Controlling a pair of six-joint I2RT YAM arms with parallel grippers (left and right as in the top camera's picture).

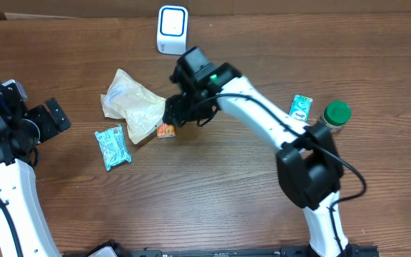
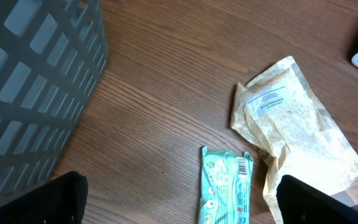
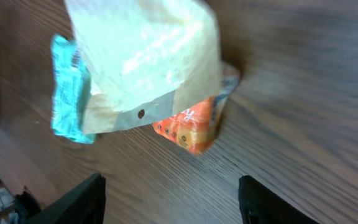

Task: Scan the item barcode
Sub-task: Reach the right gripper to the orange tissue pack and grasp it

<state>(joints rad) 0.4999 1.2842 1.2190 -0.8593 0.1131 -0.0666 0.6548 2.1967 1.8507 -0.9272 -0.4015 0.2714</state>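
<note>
Now right gripper (image 3: 169, 186) hovers, jaws apart, over small orange packet (image 3: 191, 127) against crinkled beige pouch (image 3: 142, 62); left gripper (image 2: 179, 186) spread wide, empty.

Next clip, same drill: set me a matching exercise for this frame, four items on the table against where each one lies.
Things:
1. white scanner
2. tan pouch
3. orange packet
4. green-lidded jar

Places:
A. beside the small teal packet, right side
B. partly tucked under the pouch's corner
C. at the far edge of the table
D. next to the teal wrapper, left of centre

Pairs: 1-C, 2-D, 3-B, 4-A
</note>
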